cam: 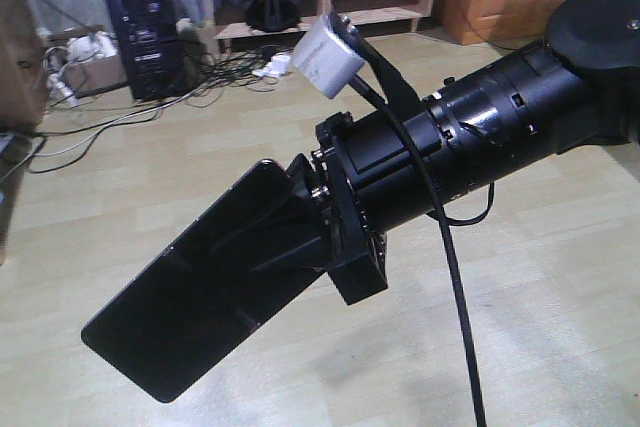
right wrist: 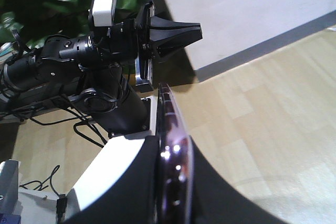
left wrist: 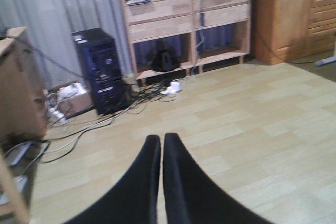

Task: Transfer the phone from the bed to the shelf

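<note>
Pale wood-plank floor across the room, with light natural-wood shelving unit of thick boards against the far wall at 12 o'clock in the left wrist view. At 10 o'clock, black computer tower beside loose cables; small pale label on its top front corner, print too small to read.

Clamped in the right gripper, flat glossy black rectangular phone with a seam across its middle, held in mid-air over the floor, well apart from the shelving unit. Gripped at one short end, free end jutting toward 8 o'clock in the front view, broad face turned to the camera. Edge-on in the right wrist view, pinkish rim pinched between two black fingers; jaws narrow, closed to the slab's thickness.

Reaching in from 3 o'clock, right arm sloping down toward 8 o'clock, white box camera atop the wrist, black cable drooping to 6 o'clock.

Opposite, left gripper with fingers pressed together, only a hairline between, pointing to 12 o'clock toward the shelving unit's lower compartments.
</note>
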Motion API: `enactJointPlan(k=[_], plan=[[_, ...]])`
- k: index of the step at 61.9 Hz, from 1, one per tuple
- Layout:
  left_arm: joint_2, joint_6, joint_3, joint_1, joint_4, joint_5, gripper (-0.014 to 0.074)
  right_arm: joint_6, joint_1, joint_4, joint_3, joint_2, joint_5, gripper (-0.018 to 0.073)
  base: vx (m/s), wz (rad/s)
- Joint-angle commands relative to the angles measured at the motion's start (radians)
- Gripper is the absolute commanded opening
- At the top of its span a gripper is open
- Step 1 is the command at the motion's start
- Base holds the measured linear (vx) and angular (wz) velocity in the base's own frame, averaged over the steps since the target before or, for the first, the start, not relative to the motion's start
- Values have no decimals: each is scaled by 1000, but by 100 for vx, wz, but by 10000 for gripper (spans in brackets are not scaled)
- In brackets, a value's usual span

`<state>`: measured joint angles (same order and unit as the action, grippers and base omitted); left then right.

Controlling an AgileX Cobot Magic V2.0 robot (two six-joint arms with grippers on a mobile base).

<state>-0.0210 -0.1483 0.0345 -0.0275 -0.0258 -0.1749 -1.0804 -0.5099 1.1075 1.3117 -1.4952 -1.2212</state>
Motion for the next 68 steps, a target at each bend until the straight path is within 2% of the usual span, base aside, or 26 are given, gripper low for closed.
enactJointPlan(k=[1, 68], plan=[[-4, 6, -23, -3, -9, 74, 1, -1, 3, 82, 28, 37, -65, -3, 21, -35], [-4, 6, -23, -3, -9, 74, 1, -1, 3, 82, 28, 37, -64, -3, 28, -25]])
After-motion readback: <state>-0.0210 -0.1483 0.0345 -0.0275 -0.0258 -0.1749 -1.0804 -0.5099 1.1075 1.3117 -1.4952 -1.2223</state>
